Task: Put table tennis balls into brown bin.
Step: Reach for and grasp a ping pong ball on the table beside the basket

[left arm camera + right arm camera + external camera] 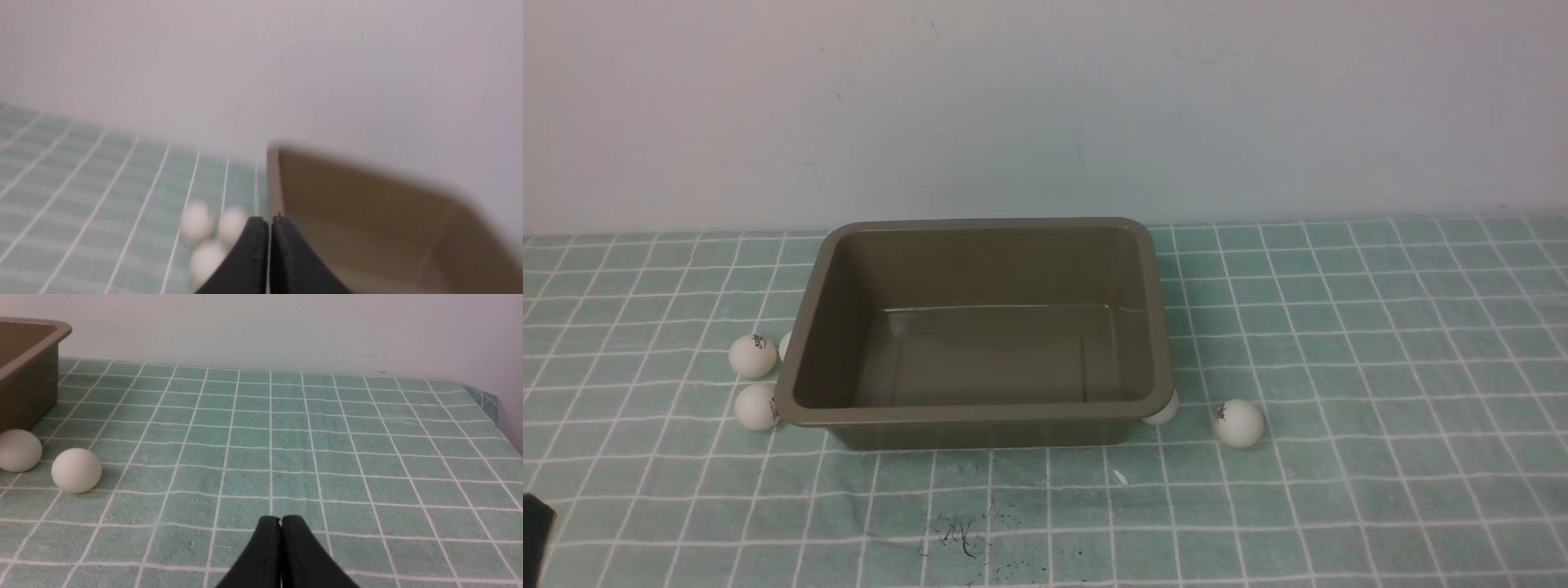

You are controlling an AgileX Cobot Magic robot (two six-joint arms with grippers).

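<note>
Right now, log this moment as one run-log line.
bin: empty | balls: three left of bin, two right, on cloth | left claw: shut, empty | right claw: shut, empty

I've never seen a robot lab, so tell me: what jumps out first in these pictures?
A big brown bin stands empty in the middle of a green checked cloth. White table tennis balls lie outside it: three by its left side, two near its right front corner.
</note>
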